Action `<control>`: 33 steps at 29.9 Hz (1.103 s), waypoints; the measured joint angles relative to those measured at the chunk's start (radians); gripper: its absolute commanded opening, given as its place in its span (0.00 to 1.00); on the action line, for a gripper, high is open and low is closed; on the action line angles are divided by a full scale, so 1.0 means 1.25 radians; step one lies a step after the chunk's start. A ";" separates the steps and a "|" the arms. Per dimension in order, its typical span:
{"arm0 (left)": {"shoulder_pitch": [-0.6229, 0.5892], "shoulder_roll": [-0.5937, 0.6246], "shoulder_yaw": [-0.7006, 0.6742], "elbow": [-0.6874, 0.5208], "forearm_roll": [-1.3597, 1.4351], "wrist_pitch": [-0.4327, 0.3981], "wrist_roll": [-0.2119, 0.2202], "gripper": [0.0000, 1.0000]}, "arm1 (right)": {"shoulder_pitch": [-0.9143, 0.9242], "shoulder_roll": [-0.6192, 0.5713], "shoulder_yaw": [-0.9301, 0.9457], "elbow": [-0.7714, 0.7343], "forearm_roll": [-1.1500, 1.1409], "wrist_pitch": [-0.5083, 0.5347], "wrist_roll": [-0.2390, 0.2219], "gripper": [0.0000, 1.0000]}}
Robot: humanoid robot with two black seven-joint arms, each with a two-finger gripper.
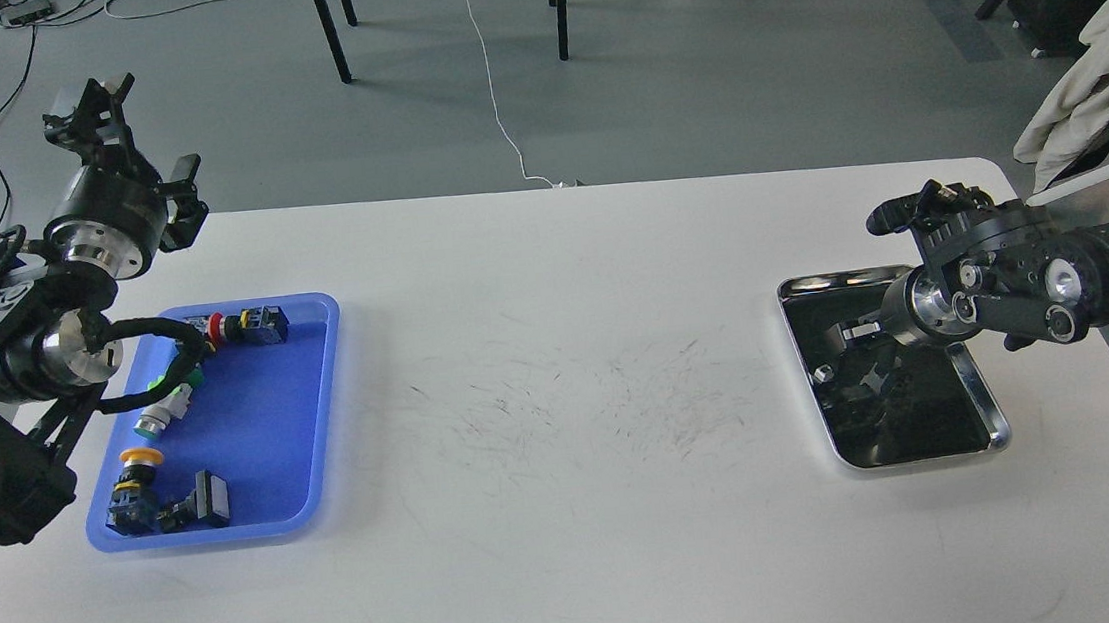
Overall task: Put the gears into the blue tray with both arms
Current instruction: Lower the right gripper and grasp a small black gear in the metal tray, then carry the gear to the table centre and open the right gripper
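The blue tray [269,427] lies at the table's left and holds several coloured-capped push-button switches [245,326]. My left gripper [138,137] is raised beyond the tray's far left corner, its claws spread open and empty. My right gripper [846,336] reaches low into the far half of the steel tray [995,413] at the table's right. It is dark against the tray's dark, mirror-like bottom, so its fingers cannot be told apart. The gears do not stand out on that dark bottom; a small pale glint [821,373] sits just left of the gripper.
The white table [567,451] between the two trays carries only fine dark scratch marks. Beyond the far edge are chair legs [328,20] and a white cable [496,106] on the floor. A pale cloth [1095,63] hangs at the far right.
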 measured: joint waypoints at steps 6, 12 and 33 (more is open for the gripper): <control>0.001 0.001 0.000 0.000 0.000 0.000 0.000 0.98 | 0.000 0.000 0.000 0.000 -0.029 0.000 0.000 0.04; 0.001 0.005 0.000 0.001 0.000 0.000 0.000 0.98 | 0.000 0.000 0.000 0.000 -0.031 0.000 0.000 0.02; 0.001 0.019 -0.002 0.003 0.000 0.001 0.000 0.98 | 0.170 0.085 0.325 0.073 0.100 -0.004 -0.006 0.02</control>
